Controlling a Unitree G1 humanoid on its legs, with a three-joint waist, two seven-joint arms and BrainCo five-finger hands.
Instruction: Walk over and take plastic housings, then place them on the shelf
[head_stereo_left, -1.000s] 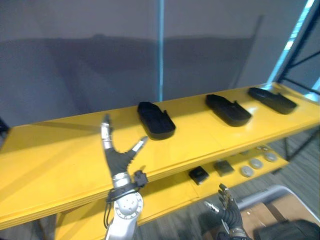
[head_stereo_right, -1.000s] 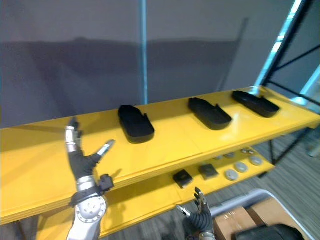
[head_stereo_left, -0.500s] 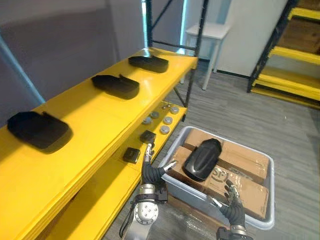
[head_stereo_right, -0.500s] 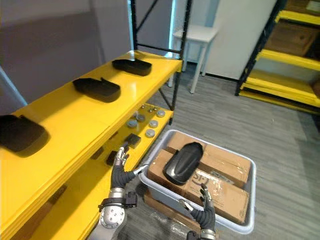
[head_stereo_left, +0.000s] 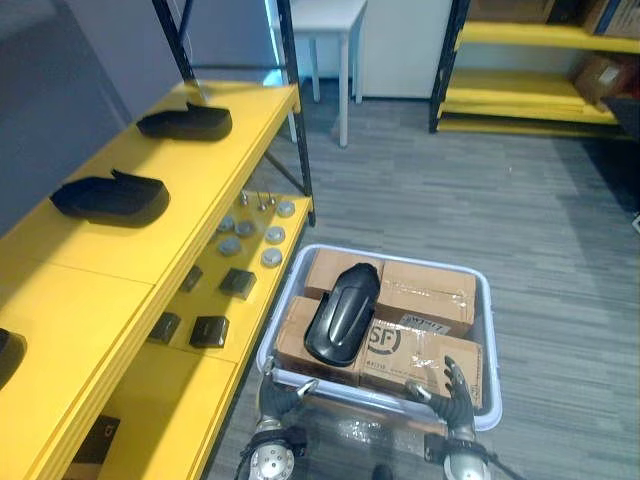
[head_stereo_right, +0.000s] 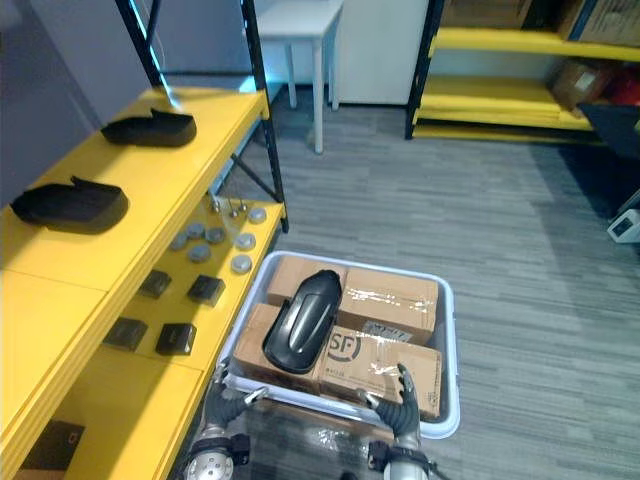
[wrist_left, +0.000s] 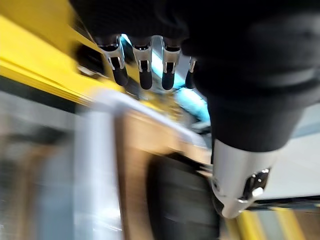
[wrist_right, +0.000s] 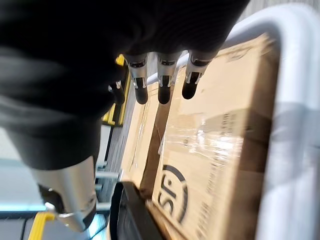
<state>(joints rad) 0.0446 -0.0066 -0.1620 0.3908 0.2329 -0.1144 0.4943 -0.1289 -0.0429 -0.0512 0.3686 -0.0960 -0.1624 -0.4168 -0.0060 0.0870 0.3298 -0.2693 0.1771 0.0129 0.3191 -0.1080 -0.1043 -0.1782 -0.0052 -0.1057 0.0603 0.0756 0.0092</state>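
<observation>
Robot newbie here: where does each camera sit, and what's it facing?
Left eye view: head, facing down at a grey bin holding a black housing; left hand, right hand below.
Right eye view: beside it, same scene and hands.
Left wrist view: left wrist, along its fingers toward the bin.
Right wrist view: right wrist, along its fingers over cardboard boxes.
Shared: the bin.

The right hand (wrist_right: 75, 70) hovers over a taped cardboard box (wrist_right: 220, 150), fingers (wrist_right: 163, 85) relaxed. A grey bin (wrist_right: 295, 150) rims the box; a black housing (wrist_right: 131, 216) lies beside it.
</observation>
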